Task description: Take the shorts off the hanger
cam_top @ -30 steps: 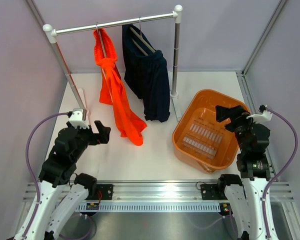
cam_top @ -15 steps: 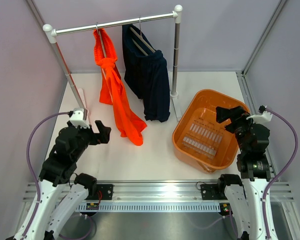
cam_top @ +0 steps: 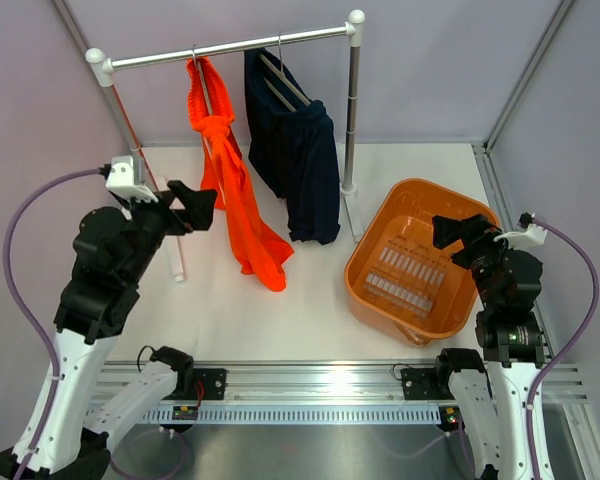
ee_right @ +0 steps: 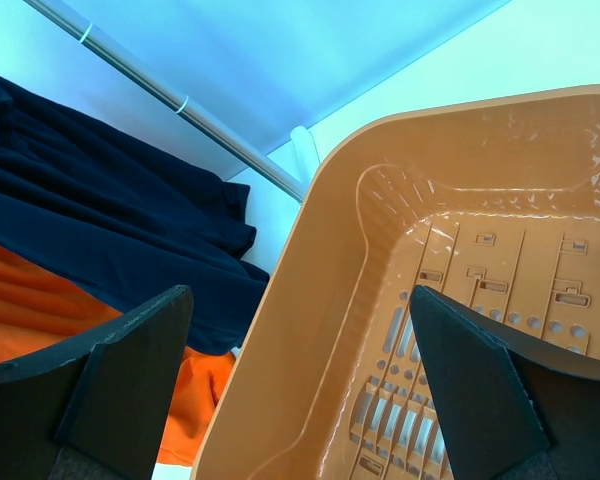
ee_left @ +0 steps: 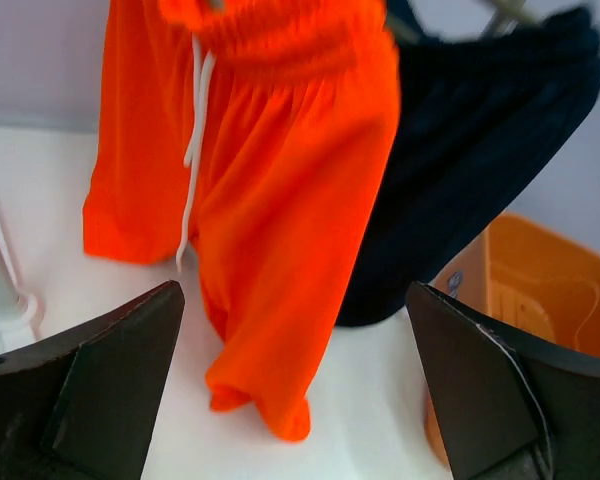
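Two pairs hung: orange shorts (cam_top: 242, 205), navy shorts (cam_top: 302, 165)
Nearer: left gripper (cam_top: 195, 200), just left of orange shorts, mid-left frame
Axis: vertical drape
Jaws: left gripper + right gripper (cam_top: 452, 228) apart, empty

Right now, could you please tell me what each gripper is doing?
Left gripper: open, holding nothing.
Right gripper: open, holding nothing.
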Robot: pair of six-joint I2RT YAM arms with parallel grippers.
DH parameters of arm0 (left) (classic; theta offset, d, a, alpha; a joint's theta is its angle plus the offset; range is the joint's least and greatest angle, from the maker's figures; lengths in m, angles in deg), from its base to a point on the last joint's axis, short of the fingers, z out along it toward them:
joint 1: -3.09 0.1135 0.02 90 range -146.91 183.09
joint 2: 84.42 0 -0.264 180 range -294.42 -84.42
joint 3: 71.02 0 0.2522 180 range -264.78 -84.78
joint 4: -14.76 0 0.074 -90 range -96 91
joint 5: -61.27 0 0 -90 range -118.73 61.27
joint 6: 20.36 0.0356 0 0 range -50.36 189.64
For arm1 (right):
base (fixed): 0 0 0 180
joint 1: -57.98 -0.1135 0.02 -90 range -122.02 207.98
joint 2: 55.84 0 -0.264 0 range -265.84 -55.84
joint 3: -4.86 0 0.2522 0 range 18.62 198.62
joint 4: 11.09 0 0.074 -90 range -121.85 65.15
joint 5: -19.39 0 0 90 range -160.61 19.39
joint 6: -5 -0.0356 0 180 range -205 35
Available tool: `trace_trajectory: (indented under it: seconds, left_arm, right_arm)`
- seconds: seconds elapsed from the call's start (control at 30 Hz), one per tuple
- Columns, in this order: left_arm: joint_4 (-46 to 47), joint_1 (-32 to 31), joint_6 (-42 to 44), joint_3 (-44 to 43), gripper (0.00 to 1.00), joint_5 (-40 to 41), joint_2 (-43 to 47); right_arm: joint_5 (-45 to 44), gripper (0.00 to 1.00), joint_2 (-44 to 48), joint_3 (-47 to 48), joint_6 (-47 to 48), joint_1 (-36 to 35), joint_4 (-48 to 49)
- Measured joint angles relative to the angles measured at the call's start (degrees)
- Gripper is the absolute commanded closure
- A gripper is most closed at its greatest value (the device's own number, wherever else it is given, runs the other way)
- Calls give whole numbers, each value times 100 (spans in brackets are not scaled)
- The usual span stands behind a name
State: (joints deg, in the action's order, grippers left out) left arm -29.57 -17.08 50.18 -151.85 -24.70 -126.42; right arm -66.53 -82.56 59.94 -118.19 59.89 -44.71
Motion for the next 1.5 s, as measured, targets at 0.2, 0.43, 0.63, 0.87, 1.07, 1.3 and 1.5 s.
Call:
trace_trajectory:
  seconds: [0.2, 0.43, 0.63, 0.87, 1.07, 1.3, 1.5]
  left_arm:
    - [636, 0, -162, -911, 5, 238, -732]
    - [1351, 0, -136, -2006, 5, 664, -2050]
    - [1377, 0, 59, -3261, 8, 1143, -3464]
    - [931, 0, 286, -4509, 13, 1606, -4562]
    - [605, 0, 409, -4894, 17, 1860, -4916]
    - [450, 28, 494, -4896, 23, 1943, -5036]
    - [319, 166, 463, -5056, 25, 1867, -5335]
  right_arm:
    - [164, 0, -72, 85, -2, 0, -11]
    - [352, 1, -181, 317, 0, 0, -101]
    - [466, 1, -216, 555, -2, 0, -210]
    - [503, 0, -214, 592, -2, 0, -323]
    - [503, 1, -175, 592, 0, 0, -385]
    - [503, 1, -118, 592, 0, 0, -415]
    - [498, 1, -42, 592, 7, 0, -542]
